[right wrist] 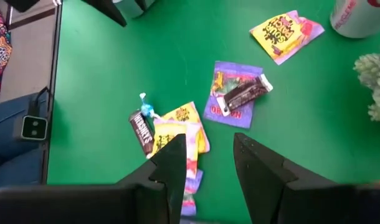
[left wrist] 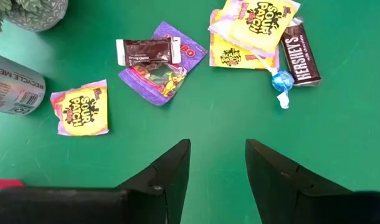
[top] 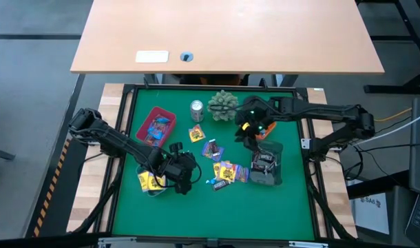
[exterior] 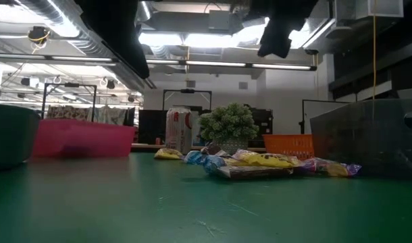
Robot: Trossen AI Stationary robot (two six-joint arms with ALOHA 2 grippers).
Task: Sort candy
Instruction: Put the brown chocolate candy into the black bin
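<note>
Green felt tabletop (top: 217,207) under candy (top: 227,172), wooden desk (top: 224,34) beyond.

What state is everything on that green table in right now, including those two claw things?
Left gripper: open, empty, above the mat.
Right gripper: open, empty, over the candy.
Silver can: upright.
Red tray: holds sorted candy.
Dark bin: holds some pieces.
Purple packet: flat, a brown mini bar lying on it.
Yellow packet: flat, alone, unsorted.
Plant ball: upright beside the can.
</note>
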